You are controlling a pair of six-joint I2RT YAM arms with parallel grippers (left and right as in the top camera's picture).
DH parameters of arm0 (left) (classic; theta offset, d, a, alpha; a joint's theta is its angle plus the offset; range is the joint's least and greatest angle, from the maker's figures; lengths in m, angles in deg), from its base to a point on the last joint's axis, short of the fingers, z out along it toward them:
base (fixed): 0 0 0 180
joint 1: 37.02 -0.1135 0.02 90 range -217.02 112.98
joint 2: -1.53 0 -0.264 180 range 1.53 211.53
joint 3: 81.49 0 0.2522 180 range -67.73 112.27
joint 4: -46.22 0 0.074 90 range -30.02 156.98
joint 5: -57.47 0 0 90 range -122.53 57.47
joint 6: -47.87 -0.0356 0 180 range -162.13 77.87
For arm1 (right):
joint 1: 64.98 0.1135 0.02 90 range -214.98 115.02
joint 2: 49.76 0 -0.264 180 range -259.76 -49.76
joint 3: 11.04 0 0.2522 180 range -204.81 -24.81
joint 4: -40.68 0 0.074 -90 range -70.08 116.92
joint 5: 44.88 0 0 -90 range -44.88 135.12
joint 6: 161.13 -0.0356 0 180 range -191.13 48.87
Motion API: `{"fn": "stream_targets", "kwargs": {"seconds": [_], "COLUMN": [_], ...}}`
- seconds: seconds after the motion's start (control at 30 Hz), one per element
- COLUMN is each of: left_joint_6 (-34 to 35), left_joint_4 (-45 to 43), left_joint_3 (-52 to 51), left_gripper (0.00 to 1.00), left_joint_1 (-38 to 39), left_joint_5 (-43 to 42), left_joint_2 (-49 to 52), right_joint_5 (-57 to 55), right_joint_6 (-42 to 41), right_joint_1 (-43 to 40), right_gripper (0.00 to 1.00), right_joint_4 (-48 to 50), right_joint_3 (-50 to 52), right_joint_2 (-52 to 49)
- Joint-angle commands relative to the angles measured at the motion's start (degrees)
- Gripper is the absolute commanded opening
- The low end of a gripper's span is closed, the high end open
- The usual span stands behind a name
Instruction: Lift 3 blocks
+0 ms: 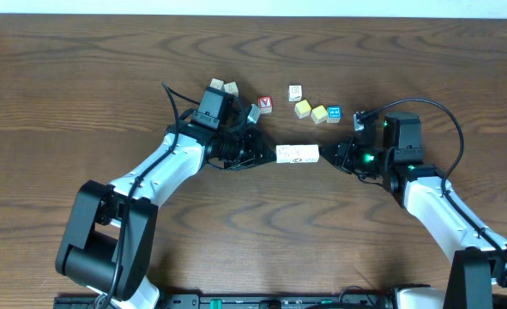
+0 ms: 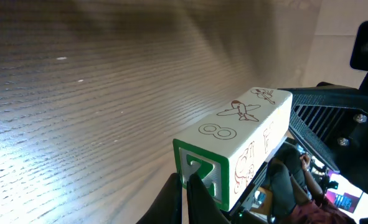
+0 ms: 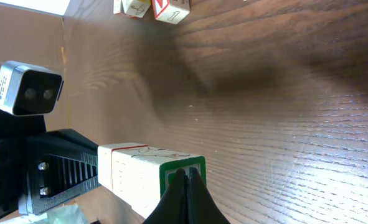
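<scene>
Three whitish blocks (image 1: 297,154) lie end to end as one short row between my two grippers at mid table. My left gripper (image 1: 271,154) is shut, its closed tips pressed against the row's left end. At the right end my right gripper (image 1: 325,157) is shut and pressed in the same way. In the left wrist view the row (image 2: 249,134) shows reddish drawings and a green-bordered end face, with the gripper (image 2: 185,190) against it. The right wrist view shows the row (image 3: 140,171) and the gripper (image 3: 187,182) on the other green-bordered end. The row appears raised off the wood.
Behind the row lie loose cubes: a red-letter one (image 1: 265,104), a white one (image 1: 295,92), two yellow (image 1: 302,108) (image 1: 319,113) and a blue (image 1: 334,113). Two cream cubes (image 1: 224,86) sit by the left wrist. The table's far edge (image 1: 253,15) runs along the top.
</scene>
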Motion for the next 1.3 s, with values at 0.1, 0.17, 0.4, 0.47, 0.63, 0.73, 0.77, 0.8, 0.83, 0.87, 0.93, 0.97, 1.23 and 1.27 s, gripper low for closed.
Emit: {"fn": "stream_targets", "kwargs": {"seconds": [0.1, 0.17, 0.4, 0.47, 0.63, 0.73, 0.77, 0.8, 0.83, 0.87, 0.93, 0.97, 1.23, 1.27], "left_joint_6": [0.48, 0.5, 0.48, 0.48, 0.52, 0.5, 0.5, 0.5, 0.5, 0.5, 0.5, 0.5, 0.5, 0.48], "left_joint_4": [-0.68, -0.68, -0.35, -0.2, -0.02, -0.04, -0.04, -0.04, -0.04, -0.04, -0.04, -0.04, -0.04, -0.04], "left_joint_3": [1.57, 1.57, 1.57, 1.57, 1.57, 1.46, 1.44, 1.42, 1.42, 1.42, 1.38, 1.38, 1.09, 1.09], "left_gripper": [0.07, 0.07, 0.07, 0.07, 0.07, 0.07, 0.07, 0.08, 0.07, 0.07, 0.07, 0.07, 0.07, 0.07], "left_joint_1": [2.23, 2.23, 2.23, 2.23, 2.23, 2.23, 2.23, 2.23, 2.23, 2.23, 2.23, 2.23, 2.23, 2.23], "left_joint_5": [-4.11, -4.07, -2.62, -2.38, -1.51, -1.11, -1.11, -1.11, -1.11, -1.11, -1.11, -0.94, -0.04, -0.04], "left_joint_2": [-1.25, -1.25, -1.25, -1.25, -1.25, -1.25, -1.25, -1.25, -1.25, -1.25, -1.25, -1.25, -1.25, -1.25], "right_joint_5": [6.51, 6.4, 6.05, 5.7, 4.42, 4.37, 4.33, 4.0, 3.74, 3.48, 3.23, 3.15, 1.31, 1.07], "right_joint_6": [-0.74, -0.74, -0.72, -0.72, -0.7, -0.66, -0.48, -0.48, -0.48, -0.5, -0.48, -0.48, -0.5, -0.52], "right_joint_1": [3.23, 3.23, 3.23, 3.23, 3.23, 3.23, 3.23, 3.23, 3.23, 3.23, 3.23, 3.23, 4.33, 4.39], "right_gripper": [0.01, 0.01, 0.01, 0.01, 0.01, 0.01, 0.01, 0.01, 0.01, 0.01, 0.01, 0.01, 0.01, 0.01], "right_joint_4": [-0.7, -0.7, -0.7, -0.83, -1.68, -1.7, -1.68, -1.73, -1.75, -1.9, -1.99, -1.99, -2.03, -2.05], "right_joint_3": [0.31, 0.31, 0.31, 0.31, 0.31, 0.31, 0.31, 0.31, 0.31, 0.31, 0.33, 0.33, 0.37, 0.37], "right_joint_2": [-0.04, -0.04, -0.04, -0.04, -0.04, -0.04, -0.04, -0.04, -0.04, -0.04, -0.04, -0.04, -0.04, -0.04]}}
